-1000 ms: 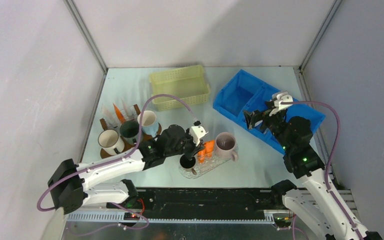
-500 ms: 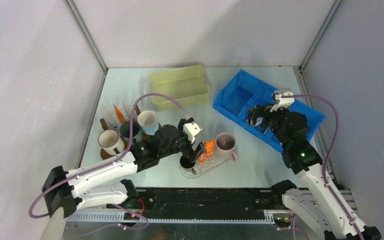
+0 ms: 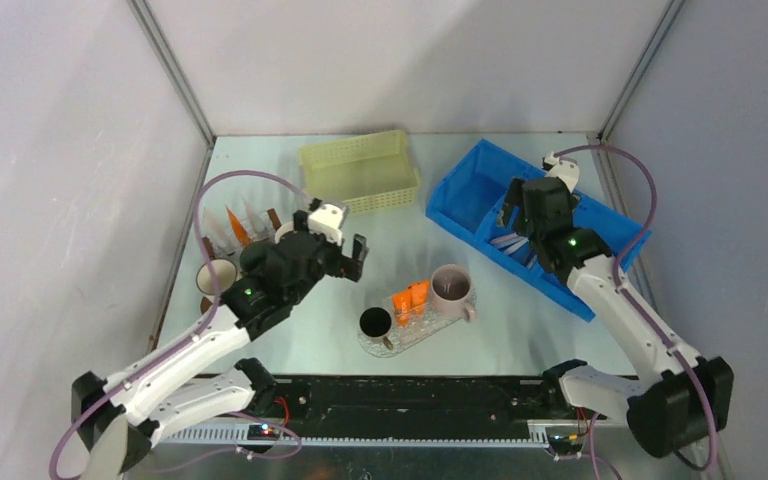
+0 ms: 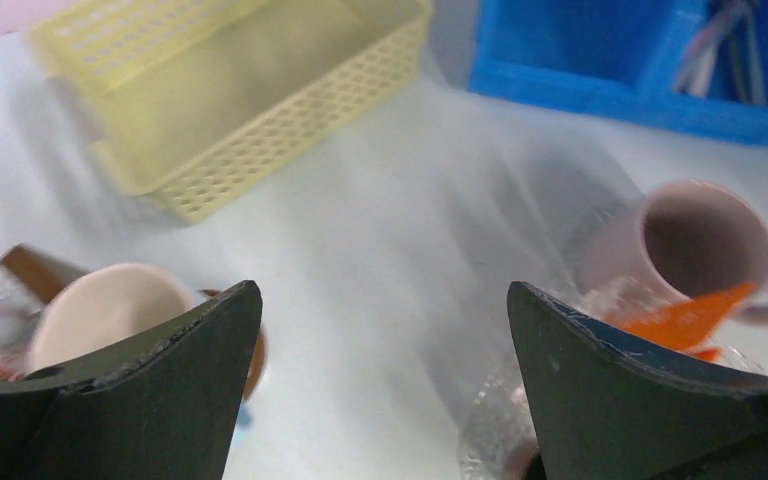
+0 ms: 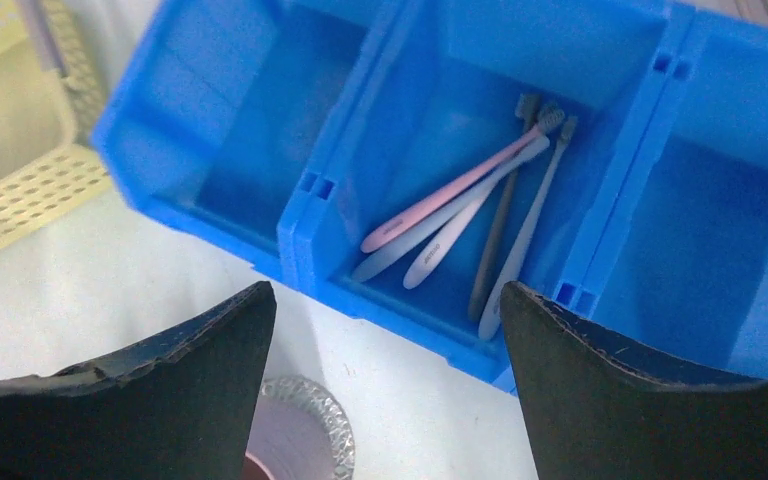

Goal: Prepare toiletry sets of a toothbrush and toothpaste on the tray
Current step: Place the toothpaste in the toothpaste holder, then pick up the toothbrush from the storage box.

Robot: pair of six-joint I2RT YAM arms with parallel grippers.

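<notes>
Two orange toothpaste tubes [image 3: 409,298] lie on the clear glass tray [image 3: 412,337], between a black mug [image 3: 375,322] and a pink mug [image 3: 450,285]. My left gripper [image 3: 337,252] hovers open and empty up and left of the tray; its wrist view shows the pink mug [image 4: 702,238] and an orange tube [image 4: 695,314] at the right. Several toothbrushes [image 5: 460,215], pink, white and grey, lie in the middle compartment of the blue bin [image 5: 305,215]. My right gripper [image 3: 527,212] hangs open above that bin [image 3: 480,165], nothing between its fingers [image 5: 210,340].
A yellow basket [image 3: 360,170] stands at the back centre. At the left, a brown stand holds a white mug [image 3: 220,281], a dark mug [image 3: 257,258] and a pale mug [image 3: 290,235], with orange and white tubes [image 3: 234,224] behind them.
My left gripper opened, left the orange tube on the tray and drew back up and left. My right gripper came down over the bin's toothbrush compartment and tilted down.
</notes>
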